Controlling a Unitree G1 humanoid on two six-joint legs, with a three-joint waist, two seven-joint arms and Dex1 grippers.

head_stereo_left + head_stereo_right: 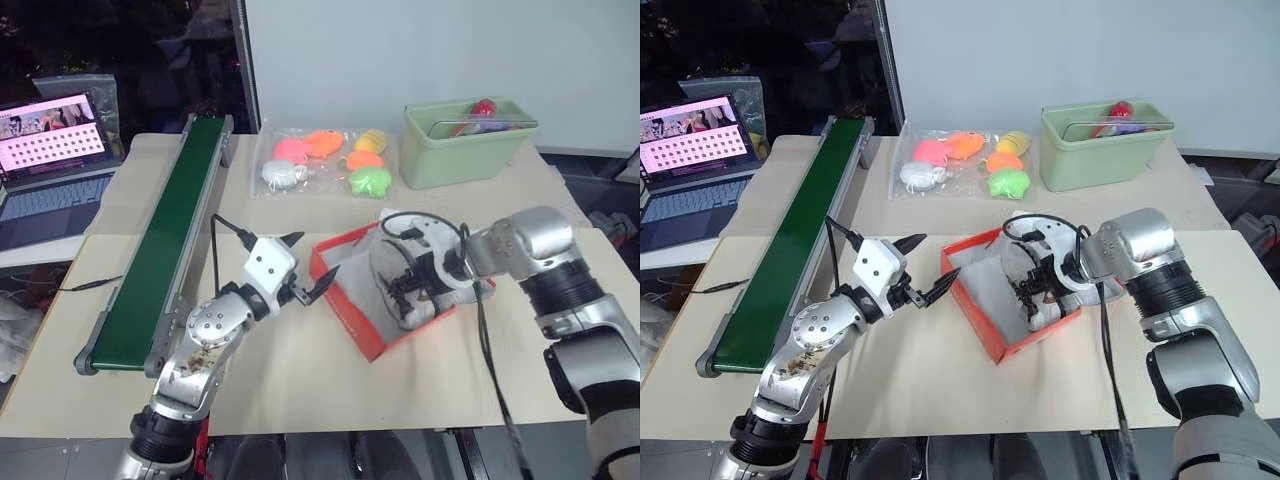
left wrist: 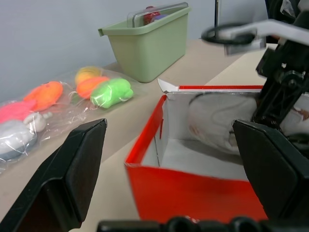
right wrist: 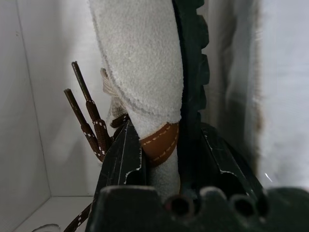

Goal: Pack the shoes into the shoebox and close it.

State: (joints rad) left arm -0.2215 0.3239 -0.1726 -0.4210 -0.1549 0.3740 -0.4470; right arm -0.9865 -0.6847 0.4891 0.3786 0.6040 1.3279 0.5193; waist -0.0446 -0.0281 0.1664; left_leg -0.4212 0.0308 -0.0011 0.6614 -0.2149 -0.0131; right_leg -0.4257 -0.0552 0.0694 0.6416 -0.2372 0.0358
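Right hand [image 1: 412, 290] angled down into shoebox [image 1: 345, 322], clamping shoe [image 3: 145, 72] (left hand [image 1: 308, 268] level, spread, empty).

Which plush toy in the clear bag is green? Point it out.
The green plush toy, at the bag's corner nearest the pale green bin; the other toys are pink, orange, yellow and white.

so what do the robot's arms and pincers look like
Both arms are silver-grey metal with black ribbed joint sections and looping black cables. The left pincer has a white housing and two pointed black fingers. The right pincer is also white-bodied, with black fingers.
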